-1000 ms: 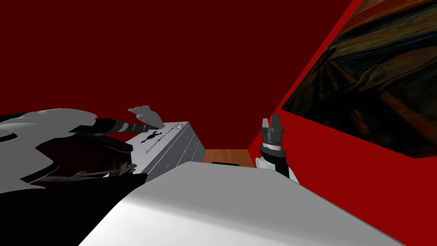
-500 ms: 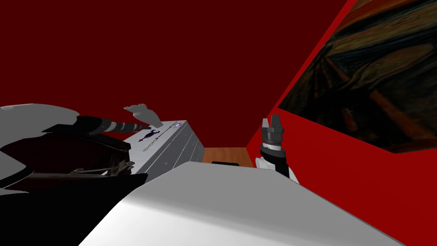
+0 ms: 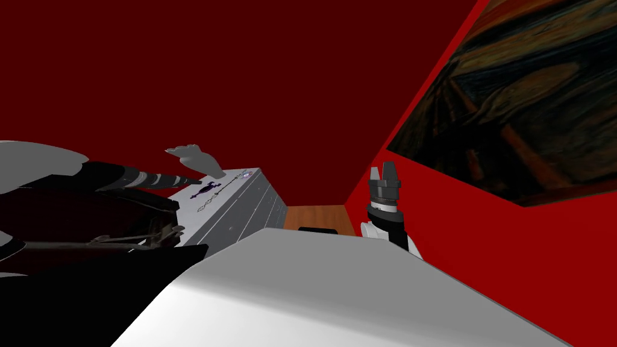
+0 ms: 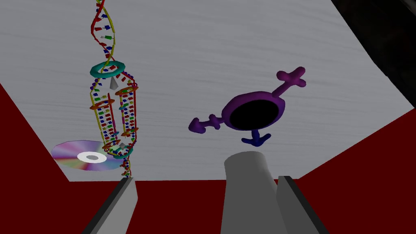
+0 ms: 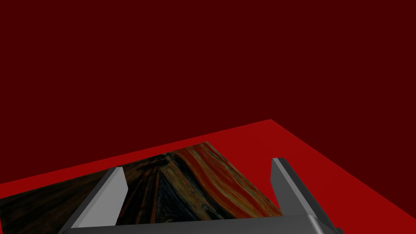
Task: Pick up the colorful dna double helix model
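The DNA model (image 4: 111,109) is a long colourful double helix with teal rings, lying on a pale grey cabinet top (image 4: 243,40). In the head view the model (image 3: 203,208) is a thin chain on that top. My left gripper (image 4: 207,183) is open, hanging over the top's edge. One end of the helix lies just beyond one of its fingers (image 4: 122,203). A grey rounded shape (image 4: 248,191) rises beside the other finger. The head view has the left gripper (image 3: 199,162) above the cabinet's far side. My right gripper (image 3: 384,171) is raised at my right, fingers open and empty (image 5: 197,166).
A shiny disc (image 4: 87,155) lies against the helix's far end. A purple ring-shaped ornament (image 4: 256,111) sits on the same top. The cabinet has a grey drawer front (image 3: 253,205). Dark red walls close in; a painting (image 3: 524,108) hangs right. Dark furniture (image 3: 90,217) stands left.
The whole head view has slid left, so I have turned or moved. The left arm keeps its place over the cabinet. The right gripper has not moved.
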### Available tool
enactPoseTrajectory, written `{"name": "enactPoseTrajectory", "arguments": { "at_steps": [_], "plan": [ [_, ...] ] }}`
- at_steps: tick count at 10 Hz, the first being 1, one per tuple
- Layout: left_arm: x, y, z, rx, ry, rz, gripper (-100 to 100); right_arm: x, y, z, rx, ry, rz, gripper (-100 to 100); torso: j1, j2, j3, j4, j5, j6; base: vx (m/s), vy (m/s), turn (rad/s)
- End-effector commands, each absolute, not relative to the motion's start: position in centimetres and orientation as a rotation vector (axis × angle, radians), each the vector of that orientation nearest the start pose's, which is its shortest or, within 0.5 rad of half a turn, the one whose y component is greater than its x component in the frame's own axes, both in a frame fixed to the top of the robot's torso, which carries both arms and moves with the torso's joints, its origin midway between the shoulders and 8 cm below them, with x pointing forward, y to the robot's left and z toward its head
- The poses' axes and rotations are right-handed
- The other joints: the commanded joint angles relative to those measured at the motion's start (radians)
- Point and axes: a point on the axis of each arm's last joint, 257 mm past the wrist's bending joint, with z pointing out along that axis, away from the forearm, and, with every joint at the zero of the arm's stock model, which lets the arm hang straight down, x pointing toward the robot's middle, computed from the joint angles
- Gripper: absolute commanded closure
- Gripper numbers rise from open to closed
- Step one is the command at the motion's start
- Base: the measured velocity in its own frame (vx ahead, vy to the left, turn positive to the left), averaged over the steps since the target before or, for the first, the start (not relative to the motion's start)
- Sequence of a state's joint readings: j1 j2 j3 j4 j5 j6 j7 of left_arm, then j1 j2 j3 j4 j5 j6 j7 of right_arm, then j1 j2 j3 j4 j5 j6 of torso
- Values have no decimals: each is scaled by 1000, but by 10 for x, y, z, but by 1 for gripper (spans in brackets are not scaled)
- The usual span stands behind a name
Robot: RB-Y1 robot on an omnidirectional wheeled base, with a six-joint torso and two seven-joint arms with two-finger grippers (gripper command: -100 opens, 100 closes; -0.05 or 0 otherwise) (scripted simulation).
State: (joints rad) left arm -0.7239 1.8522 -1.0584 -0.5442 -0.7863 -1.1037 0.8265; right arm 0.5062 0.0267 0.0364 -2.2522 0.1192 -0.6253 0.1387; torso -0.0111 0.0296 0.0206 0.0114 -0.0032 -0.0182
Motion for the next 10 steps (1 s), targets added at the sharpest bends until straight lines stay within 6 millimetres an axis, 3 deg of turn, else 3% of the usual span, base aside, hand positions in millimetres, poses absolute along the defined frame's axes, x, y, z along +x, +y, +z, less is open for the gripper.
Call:
{"name": "enactPoseTrajectory", "arguments": {
  "at_steps": [1, 3, 4, 6, 10],
  "plan": [
    [271, 793, -26, -403, 2538, 312, -100, 331, -251, 32, 479, 628, 1156, 0, 0, 0, 0, 0, 0, 0, -20, -44, -93],
    [262, 791, -34, -378, 2585, 321, -100, 331, -251, 32, 479, 628, 1156, 0, 0, -1, -1, 0, 0, 0, 0, -24, -74],
    [250, 784, -54, -327, 2672, 311, -100, 331, -251, 32, 479, 628, 1156, 0, 2, -2, -1, 0, 0, 0, 28, 9, -140],
    [246, 780, -61, -308, 2704, 301, -100, 331, -251, 32, 479, 628, 1156, 0, 4, -5, -3, -1, 1, 0, 39, 27, -93],
    [224, 758, -98, -207, 2860, 228, -100, 331, -251, 32, 479, 628, 1156, 0, 5, -5, -3, -1, 1, 0, 31, 26, -90]
  ]
}}
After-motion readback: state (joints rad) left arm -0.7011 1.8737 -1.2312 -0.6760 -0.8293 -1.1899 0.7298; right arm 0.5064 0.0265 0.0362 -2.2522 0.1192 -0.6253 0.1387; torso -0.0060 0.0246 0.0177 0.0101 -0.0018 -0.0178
